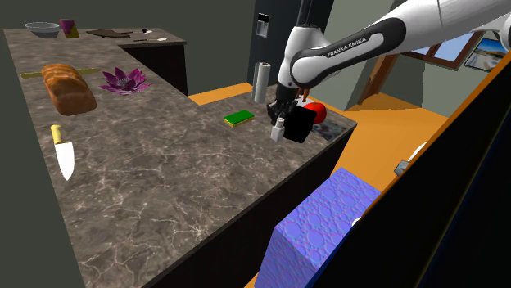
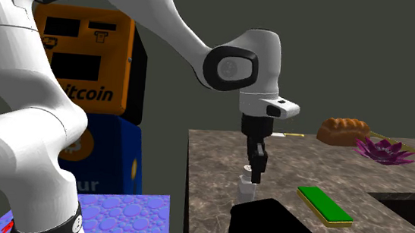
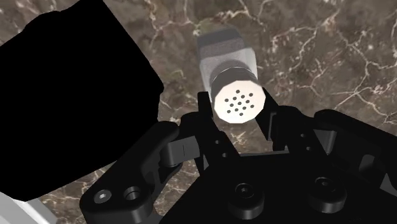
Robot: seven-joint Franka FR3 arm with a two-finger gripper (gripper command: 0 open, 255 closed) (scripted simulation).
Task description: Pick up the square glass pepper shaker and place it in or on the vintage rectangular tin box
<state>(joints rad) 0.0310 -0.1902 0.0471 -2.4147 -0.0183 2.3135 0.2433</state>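
A small pale pepper shaker (image 1: 278, 129) with a square body and a round perforated cap stands upright on the dark marble counter (image 1: 164, 172). It sits right beside a box drawn plain black (image 1: 300, 124). My gripper (image 1: 281, 114) comes straight down onto the shaker. In the wrist view my gripper (image 3: 238, 109) is shut on the shaker (image 3: 236, 98), a black finger on either side of the cap. The second exterior view shows the gripper (image 2: 253, 169) on top of the shaker (image 2: 247, 187), with the black box (image 2: 273, 230) just in front. Whether the shaker's base touches the counter I cannot tell.
A flat green block (image 1: 239, 119) lies near the shaker, a white cylinder (image 1: 261, 82) and a red round thing (image 1: 315, 109) stand behind the box. Further along the counter are a bread loaf (image 1: 69, 87), a purple flower (image 1: 123, 80) and a knife (image 1: 62, 152). The counter edge drops off beside the box.
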